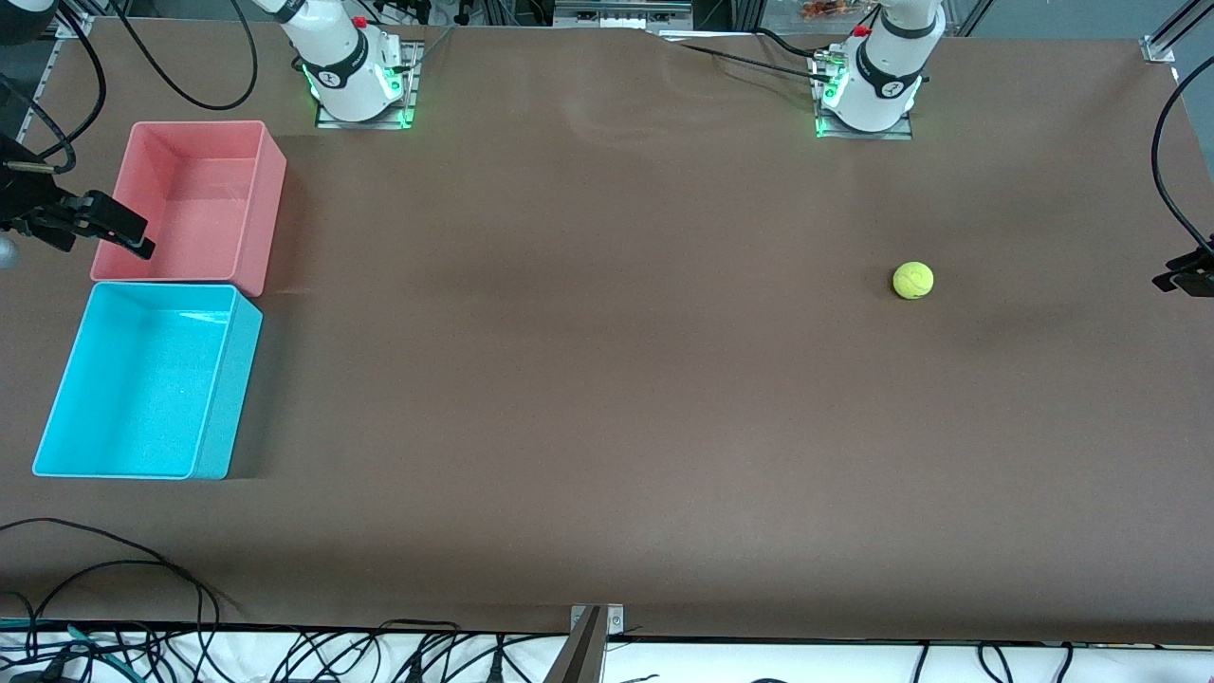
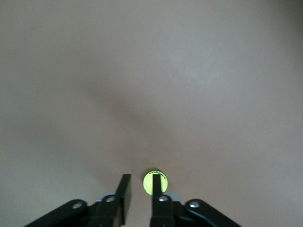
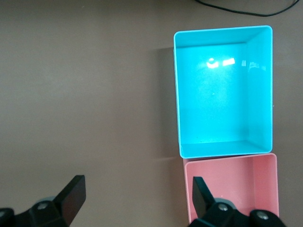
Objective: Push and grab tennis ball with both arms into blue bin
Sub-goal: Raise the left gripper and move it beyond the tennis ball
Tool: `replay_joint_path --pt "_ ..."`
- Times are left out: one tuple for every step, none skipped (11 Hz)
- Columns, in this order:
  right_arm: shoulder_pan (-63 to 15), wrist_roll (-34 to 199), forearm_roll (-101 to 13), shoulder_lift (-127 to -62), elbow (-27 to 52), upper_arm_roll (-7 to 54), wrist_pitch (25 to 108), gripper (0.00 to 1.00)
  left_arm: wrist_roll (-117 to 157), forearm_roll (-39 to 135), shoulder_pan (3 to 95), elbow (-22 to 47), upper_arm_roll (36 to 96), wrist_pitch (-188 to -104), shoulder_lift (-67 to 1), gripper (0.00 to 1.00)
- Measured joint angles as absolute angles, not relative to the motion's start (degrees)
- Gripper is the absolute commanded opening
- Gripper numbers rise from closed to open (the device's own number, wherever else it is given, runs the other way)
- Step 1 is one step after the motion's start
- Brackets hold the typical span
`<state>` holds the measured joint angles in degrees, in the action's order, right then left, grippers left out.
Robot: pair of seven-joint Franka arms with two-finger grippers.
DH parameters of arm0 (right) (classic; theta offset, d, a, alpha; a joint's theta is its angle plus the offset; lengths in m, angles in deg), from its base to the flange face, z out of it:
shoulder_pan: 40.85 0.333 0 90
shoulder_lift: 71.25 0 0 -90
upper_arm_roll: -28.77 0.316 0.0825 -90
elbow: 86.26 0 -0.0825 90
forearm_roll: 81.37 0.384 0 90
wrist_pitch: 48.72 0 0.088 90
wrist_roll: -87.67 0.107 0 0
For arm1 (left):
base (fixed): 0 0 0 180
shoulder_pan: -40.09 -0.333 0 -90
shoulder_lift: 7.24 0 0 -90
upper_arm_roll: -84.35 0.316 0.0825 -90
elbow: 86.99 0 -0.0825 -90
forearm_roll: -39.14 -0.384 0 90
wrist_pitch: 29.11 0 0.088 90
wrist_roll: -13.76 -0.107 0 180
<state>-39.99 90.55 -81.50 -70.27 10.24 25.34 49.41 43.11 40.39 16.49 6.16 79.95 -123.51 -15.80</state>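
The small fuzzy yellow-green tennis ball [image 1: 912, 280] is lying on the bare brown worktop [image 1: 607, 379] at the left arm's end, a little nearer to the front camera than that arm's white base [image 1: 868, 90]. It is being touched by nothing.

The left arm's black two-finger pincer [image 2: 140, 194] is being held up in the air toward the worktop's edge at that end; only its tip is being caught by the front view [image 1: 1186, 275]. In the left wrist view the ball [image 2: 155, 182] is being seen low down just ahead of the fingertips, partly covered by one finger [image 2: 157, 189]. The fingers are standing narrowed, with a slim gap between them, and nothing is being pinched.

The right arm's black pincer [image 1: 119, 230] is being held over the rim of the rectangular pink plastic bin [image 1: 194, 204], fingers spread wide and empty, waiting. The rectangular cyan plastic bin [image 1: 152, 379] is standing beside the pink one, nearer to the front camera, its long axis running toward that camera.

Judgement: the left arm is much the nearer to the ball, and the cyan bin is lying well apart from it along the worktop's length, so a push toward the right arm's end is being called for. A round ball has no long axis or heading, so the line of push alone matters; a roll astray is the risk.
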Motion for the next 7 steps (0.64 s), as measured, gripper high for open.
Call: replay_joint_path --pt "-40.0 90.6 -81.5 -70.3 10.2 25.3 49.4 1.00 49.0 40.4 16.4 6.7 79.9 -123.3 -16.3 0.00" --pt "-40.0 90.6 -81.5 -70.3 10.2 25.3 49.4 1.00 55.0 40.4 16.3 8.2 79.8 -123.3 -16.5 0.00" --pt "-40.0 90.6 -81.5 -70.3 10.2 25.3 49.4 1.00 60.4 40.4 16.3 9.8 79.8 -123.3 -16.5 0.00" --pt "-40.0 90.6 -81.5 -70.3 10.2 25.3 49.4 1.00 63.5 40.4 16.1 11.9 79.7 -124.2 -16.5 0.00" --pt "-40.0 90.6 -81.5 -70.3 10.2 25.3 49.4 1.00 64.9 40.4 15.6 15.1 79.7 -127.7 -16.1 0.00" --pt "-40.0 90.6 -81.5 -70.3 10.2 25.4 49.4 1.00 65.4 40.4 14.9 20.0 79.7 -133.5 -15.2 0.00" --pt "-40.0 90.6 -81.5 -70.3 10.2 25.4 49.4 1.00 65.9 40.4 14.3 25.3 79.7 -138.5 -13.9 0.00"
